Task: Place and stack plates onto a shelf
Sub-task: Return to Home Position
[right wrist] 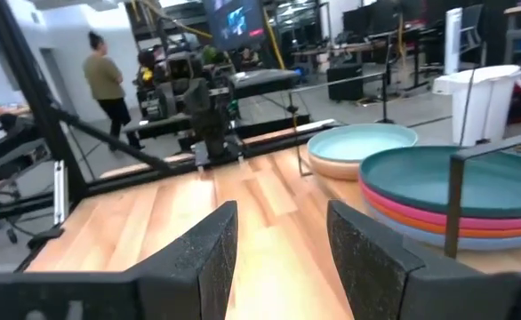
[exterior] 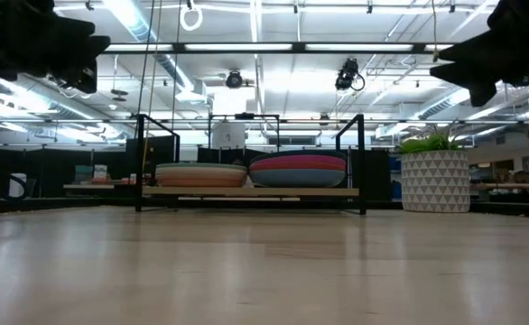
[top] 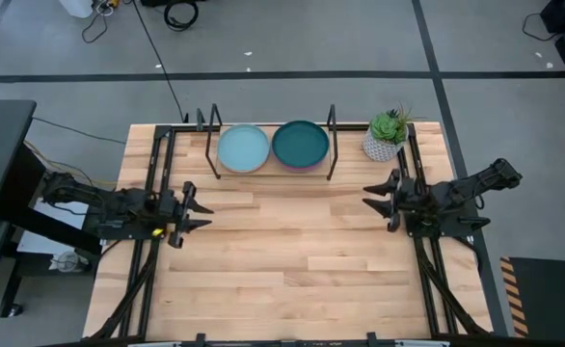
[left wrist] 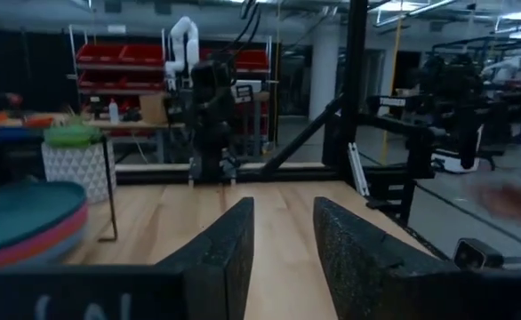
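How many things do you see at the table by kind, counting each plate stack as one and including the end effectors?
Plate stacks: 2, light-blue-topped stack and dark-teal-topped stack
Shelf: 1
Potted plant: 1
End effectors: 2, left end effector and right end effector, both open
Total: 6

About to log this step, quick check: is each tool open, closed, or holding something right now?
Left tool: open, holding nothing.
Right tool: open, holding nothing.
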Tool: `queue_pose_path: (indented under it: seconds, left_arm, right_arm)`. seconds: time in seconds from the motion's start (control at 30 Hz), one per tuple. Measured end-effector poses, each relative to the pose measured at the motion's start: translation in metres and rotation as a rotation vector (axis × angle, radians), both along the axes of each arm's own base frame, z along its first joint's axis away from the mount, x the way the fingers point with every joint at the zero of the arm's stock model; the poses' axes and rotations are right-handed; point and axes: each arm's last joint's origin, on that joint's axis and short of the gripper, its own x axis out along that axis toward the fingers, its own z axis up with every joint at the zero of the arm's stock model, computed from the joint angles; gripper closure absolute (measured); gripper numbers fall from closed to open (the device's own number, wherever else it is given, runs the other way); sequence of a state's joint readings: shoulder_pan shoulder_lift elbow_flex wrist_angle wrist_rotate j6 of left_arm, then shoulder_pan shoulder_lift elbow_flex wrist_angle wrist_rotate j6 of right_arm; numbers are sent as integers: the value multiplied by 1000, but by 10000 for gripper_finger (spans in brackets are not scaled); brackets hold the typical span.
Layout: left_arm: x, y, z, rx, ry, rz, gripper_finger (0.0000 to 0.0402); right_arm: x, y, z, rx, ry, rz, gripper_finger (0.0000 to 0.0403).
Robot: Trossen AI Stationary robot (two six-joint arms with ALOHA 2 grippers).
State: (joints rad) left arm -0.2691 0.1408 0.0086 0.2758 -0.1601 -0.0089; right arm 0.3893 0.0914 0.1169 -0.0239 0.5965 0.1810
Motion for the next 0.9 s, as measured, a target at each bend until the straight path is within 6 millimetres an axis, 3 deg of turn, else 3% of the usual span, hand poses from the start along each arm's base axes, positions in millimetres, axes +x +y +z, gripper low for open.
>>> queue_pose_path:
  seconds: [0.9]
  left_arm:
    - [0,0,-1,-29,9,-4,278]
  right_arm:
    - [1,1,-4,-2,5,41,220]
